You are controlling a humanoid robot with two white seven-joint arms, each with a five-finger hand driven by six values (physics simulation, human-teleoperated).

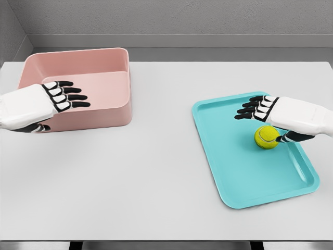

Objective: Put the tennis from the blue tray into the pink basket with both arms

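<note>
A yellow-green tennis ball lies on the blue tray at the right of the table. My right hand hovers just above and behind the ball, fingers stretched out flat toward the left and thumb down beside the ball, holding nothing. The pink basket stands at the back left, and nothing shows inside it. My left hand floats over the basket's front left part, fingers extended and pointing right, also holding nothing.
The white table runs between the basket and the tray. Its front edge lies near the bottom of the picture. A grey wall stands behind the table.
</note>
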